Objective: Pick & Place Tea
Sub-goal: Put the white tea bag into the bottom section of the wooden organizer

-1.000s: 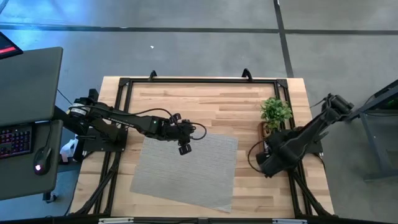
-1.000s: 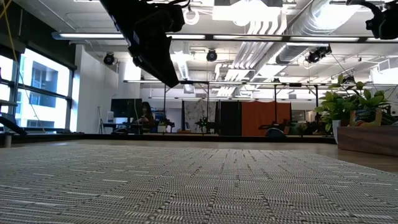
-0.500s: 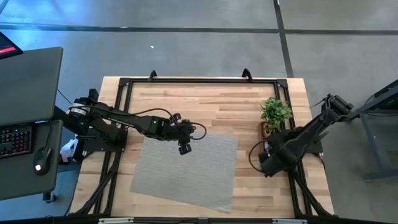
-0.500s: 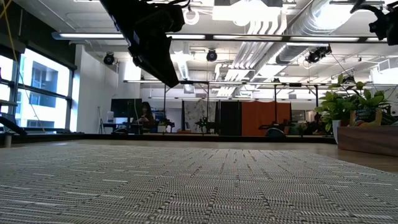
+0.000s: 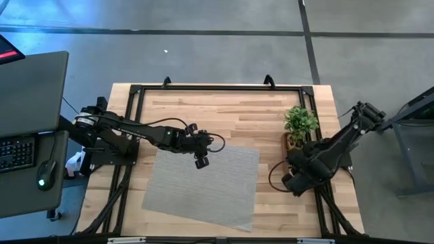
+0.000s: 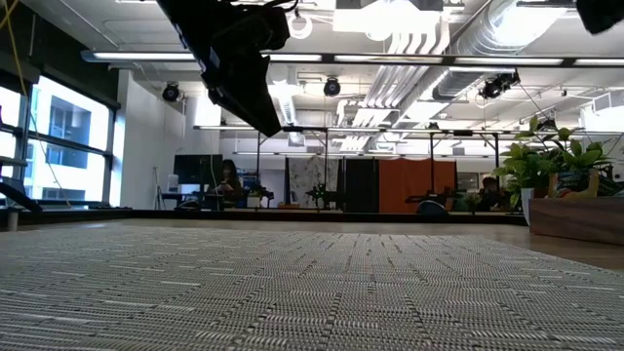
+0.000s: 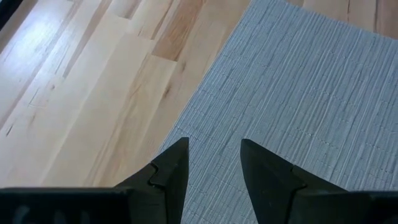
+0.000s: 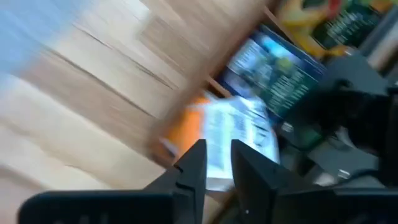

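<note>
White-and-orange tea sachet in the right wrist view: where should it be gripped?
Probably the sachet by its free top edge, from above with the right gripper: it looks thin, flat, crowded by other sachets in the wooden tray. Blur hides its tilt.

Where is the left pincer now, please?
In the high view the left pincer hangs over the middle of the grey mat's far edge, left of the table's middle, empty and open; its wrist view shows that mat edge beside bare wood.

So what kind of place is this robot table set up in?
Probably an open-plan office or lab. The low view shows exposed ceiling ducts, strip lights and a person at a desk far behind the wooden table. The high view shows a keyboard on a neighbouring desk.
</note>
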You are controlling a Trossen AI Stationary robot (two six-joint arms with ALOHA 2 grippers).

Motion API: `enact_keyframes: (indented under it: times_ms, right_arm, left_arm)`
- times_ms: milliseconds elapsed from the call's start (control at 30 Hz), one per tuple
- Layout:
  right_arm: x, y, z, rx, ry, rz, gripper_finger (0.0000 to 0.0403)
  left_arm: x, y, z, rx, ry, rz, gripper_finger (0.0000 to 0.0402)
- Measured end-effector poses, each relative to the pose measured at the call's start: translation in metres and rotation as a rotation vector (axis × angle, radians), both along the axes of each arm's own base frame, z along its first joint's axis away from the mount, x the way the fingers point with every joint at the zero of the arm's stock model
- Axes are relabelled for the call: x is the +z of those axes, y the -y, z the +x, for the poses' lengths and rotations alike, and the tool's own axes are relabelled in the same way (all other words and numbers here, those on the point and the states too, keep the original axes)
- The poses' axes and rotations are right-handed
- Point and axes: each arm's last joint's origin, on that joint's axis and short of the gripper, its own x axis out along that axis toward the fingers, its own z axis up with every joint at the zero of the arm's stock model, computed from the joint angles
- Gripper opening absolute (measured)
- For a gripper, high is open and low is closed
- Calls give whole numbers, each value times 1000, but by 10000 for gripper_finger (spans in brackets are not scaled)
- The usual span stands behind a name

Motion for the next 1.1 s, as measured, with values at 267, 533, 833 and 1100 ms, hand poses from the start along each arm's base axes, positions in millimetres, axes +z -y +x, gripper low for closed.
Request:
enact_keyframes:
  times_ms: [267,533,833,1100]
  right_arm:
    - [-25,-7,9,141,0,13,8]
    - [-46,-17,17,238,-151,54,3]
    - [-68,-21,22,222,-295,-12,2]
    - [-73,-17,35,188,-205,-29,1]
  left_arm:
    - [0,0,0,30,13,-27,142]
    - [0,0,1,79,36,-65,142]
    - [1,0,2,101,59,-85,142]
    - [2,1,3,96,75,-93,142]
